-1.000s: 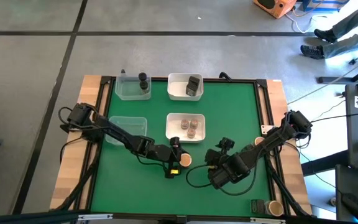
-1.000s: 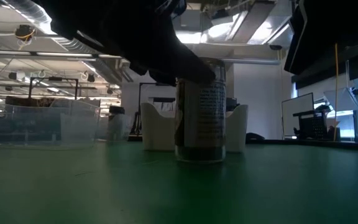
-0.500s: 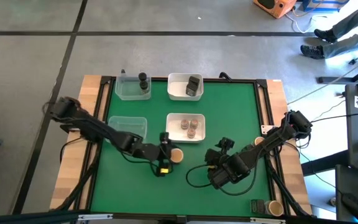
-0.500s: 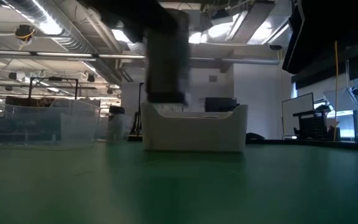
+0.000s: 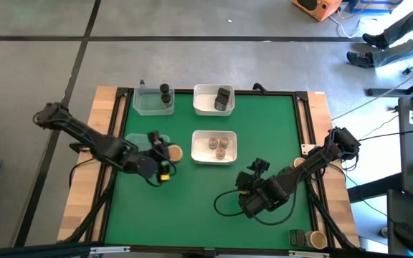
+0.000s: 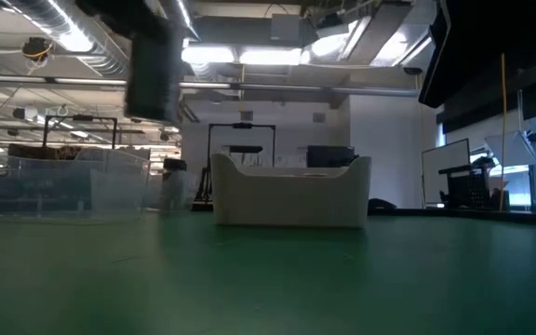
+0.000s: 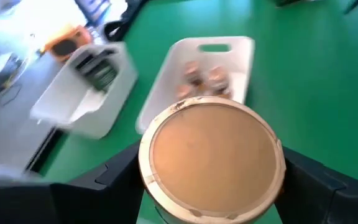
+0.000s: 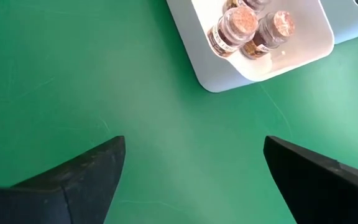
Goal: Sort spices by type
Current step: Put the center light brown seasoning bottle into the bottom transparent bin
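Surface: a green mat [image 5: 192, 193] inside a dark frame, with wooden table edges [image 5: 84, 193] showing at both sides; grey floor all round.
Room: in the low view, an open hall with ceiling lights and ducts lies beyond the table; at the high view's far right corner, a person's legs [image 5: 389, 36].
Left gripper [image 5: 165, 154]: raised above the left part of the mat, just beside the near clear tub [image 5: 138, 143], its fingers clamped on a tan-topped round jar [image 5: 174, 153]. In the left wrist view the jar's lid [image 7: 211, 158] fills the gap between both fingers.
Far clear tub [image 5: 149, 102]: far left corner; one black cylinder [image 5: 165, 92] stands in it.
Far white tray [image 5: 208, 100]: one dark grey boxy tin [image 5: 224, 97] inside.
Middle white tray [image 5: 214, 147]: three small brownish round jars [image 5: 216, 145], standing together.
Right gripper [image 5: 253, 188]: waits low over the near right part of the mat, fingers spread wide with nothing between them.
Right edge: another tan-topped jar [image 5: 299, 163] beside the right arm; at the near right corner, one grey tin [image 5: 297, 237] and one more tan-topped jar [image 5: 316, 239].
Open room: bare mat along the near edge between the arms, and between the trays and the right frame.
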You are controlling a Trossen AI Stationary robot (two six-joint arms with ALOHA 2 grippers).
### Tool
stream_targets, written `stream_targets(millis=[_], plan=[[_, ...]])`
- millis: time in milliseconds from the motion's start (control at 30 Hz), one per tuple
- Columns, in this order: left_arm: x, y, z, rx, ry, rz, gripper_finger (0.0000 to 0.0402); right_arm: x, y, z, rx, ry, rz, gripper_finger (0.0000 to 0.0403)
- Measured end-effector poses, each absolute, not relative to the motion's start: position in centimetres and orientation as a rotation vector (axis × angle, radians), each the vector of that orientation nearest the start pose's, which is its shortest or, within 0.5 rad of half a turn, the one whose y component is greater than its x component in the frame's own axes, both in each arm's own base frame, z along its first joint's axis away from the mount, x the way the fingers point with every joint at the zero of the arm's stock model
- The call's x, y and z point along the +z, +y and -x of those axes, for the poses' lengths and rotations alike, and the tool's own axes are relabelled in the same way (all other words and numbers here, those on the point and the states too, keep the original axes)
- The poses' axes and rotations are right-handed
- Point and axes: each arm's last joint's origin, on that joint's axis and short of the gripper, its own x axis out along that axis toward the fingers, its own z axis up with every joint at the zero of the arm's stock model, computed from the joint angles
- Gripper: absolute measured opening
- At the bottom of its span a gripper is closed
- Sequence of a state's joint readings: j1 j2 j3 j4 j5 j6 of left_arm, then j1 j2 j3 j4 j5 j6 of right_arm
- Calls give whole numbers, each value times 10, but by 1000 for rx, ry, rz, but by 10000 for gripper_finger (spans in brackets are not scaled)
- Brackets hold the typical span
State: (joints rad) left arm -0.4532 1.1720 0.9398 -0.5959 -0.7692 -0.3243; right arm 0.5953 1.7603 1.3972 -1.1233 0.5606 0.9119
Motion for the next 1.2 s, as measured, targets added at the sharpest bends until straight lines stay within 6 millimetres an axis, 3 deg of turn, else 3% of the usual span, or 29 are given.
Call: stream_targets(millis=[267, 567, 900, 1200], plan=[[295, -61, -171, 590, 555, -102, 266, 240, 171, -280, -515, 1082, 26, 380], [252, -27, -136, 760, 499, 68, 266, 240, 171, -280, -515, 1082, 26, 380], [205, -13, -140, 750, 446, 199, 267, 240, 171, -281, -521, 1065, 32, 380], [189, -9, -142, 734, 429, 253, 267, 240, 171, -281, -518, 1063, 25, 380]])
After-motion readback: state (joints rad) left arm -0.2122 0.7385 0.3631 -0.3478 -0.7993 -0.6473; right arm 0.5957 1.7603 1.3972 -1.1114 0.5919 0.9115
